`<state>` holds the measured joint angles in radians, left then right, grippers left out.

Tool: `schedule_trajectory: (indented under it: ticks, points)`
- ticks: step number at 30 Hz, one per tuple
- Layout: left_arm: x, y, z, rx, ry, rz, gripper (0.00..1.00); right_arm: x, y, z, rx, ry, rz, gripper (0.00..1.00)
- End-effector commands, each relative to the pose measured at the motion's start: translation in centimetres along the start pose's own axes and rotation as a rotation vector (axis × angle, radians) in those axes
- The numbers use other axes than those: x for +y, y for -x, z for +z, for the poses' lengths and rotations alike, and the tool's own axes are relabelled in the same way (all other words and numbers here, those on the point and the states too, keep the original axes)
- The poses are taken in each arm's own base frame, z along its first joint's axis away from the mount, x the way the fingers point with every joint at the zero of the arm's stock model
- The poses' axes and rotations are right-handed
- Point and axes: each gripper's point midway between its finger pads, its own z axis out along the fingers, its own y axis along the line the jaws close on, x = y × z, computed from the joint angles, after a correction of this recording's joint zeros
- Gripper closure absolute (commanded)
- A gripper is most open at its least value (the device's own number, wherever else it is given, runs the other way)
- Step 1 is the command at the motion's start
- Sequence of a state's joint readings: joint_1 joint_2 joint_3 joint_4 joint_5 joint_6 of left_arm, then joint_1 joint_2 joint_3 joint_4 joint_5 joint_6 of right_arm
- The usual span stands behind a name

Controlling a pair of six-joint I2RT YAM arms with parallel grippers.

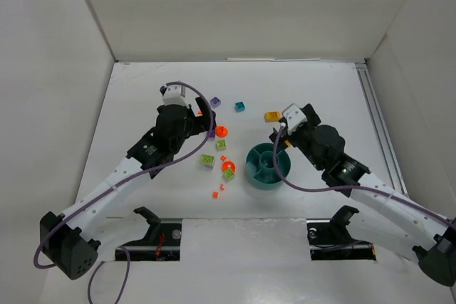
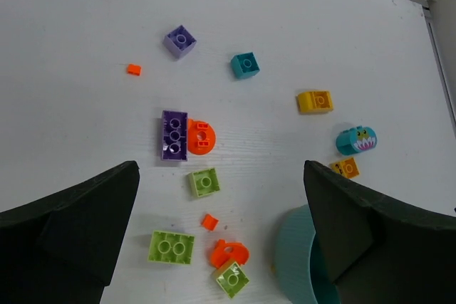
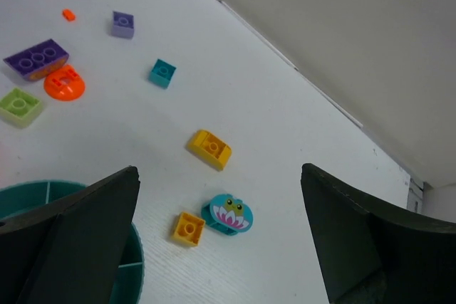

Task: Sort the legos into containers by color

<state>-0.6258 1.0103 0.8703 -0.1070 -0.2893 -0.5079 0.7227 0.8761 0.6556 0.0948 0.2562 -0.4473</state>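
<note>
The teal dish (image 1: 268, 165) sits at mid-table, with legos loose to its left and behind it. My left gripper (image 1: 201, 127) is open and empty above them. Its view (image 2: 219, 176) shows a long purple brick (image 2: 174, 134) touching an orange disc (image 2: 201, 137), lime bricks (image 2: 204, 181) (image 2: 171, 247), and an orange piece (image 2: 229, 253) under a lime brick (image 2: 232, 278). My right gripper (image 1: 282, 135) is open and empty behind the dish. Its view (image 3: 218, 176) shows a teal frog piece (image 3: 229, 213) and yellow bricks (image 3: 188, 228) (image 3: 209, 149).
A small purple brick (image 1: 216, 103) and a teal brick (image 1: 240, 106) lie farther back. Tiny orange bits (image 1: 215, 194) lie near the front. White walls enclose the table on three sides, with a rail (image 1: 377, 126) along the right.
</note>
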Motion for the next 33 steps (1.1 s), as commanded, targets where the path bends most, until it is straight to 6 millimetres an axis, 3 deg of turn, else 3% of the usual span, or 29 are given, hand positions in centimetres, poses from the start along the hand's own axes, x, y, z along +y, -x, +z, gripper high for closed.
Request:
schedule_trajectory:
  ticks: [1, 7, 14, 17, 18, 24, 28, 29, 33]
  points:
    - [0.6, 1.0, -1.0, -0.041, 0.028, -0.057, 0.00, -2.4, 1.2, -1.0, 0.014, -0.108, 0.026, 0.00]
    - [2.4, 0.2, -1.6, -0.047, 0.093, -0.099, 0.00, -4.3, 1.3, -2.1, 0.018, -0.212, 0.081, 0.00]
    - [3.9, -1.4, -0.8, -0.002, 0.194, -0.139, 0.00, -3.2, 0.6, -1.5, 0.051, -0.162, 0.079, 0.00]
    - [4.2, -2.2, -0.1, 0.028, 0.211, -0.142, 0.00, -3.6, 0.9, -1.9, 0.047, -0.180, 0.093, 0.00]
    - [4.2, -2.6, 0.1, 0.043, 0.211, -0.138, 0.00, -3.7, 0.2, -2.0, 0.071, -0.190, 0.086, 0.00]
    - [6.7, -4.8, 3.0, 0.122, 0.255, -0.174, 0.09, -4.0, -0.6, -2.8, 0.081, -0.218, 0.098, 0.00]
    - [5.5, -5.6, 4.8, 0.164, 0.164, -0.095, 0.09, -4.1, -1.5, -2.8, 0.113, -0.243, 0.089, 0.00]
    - [4.8, -4.9, 5.4, 0.147, 0.133, -0.075, 0.09, -4.0, -1.7, -2.6, 0.121, -0.240, 0.086, 0.00]
    - [4.4, -6.2, 7.6, 0.210, 0.113, 0.006, 0.09, -3.6, -2.6, -2.1, 0.164, -0.233, 0.067, 0.00]
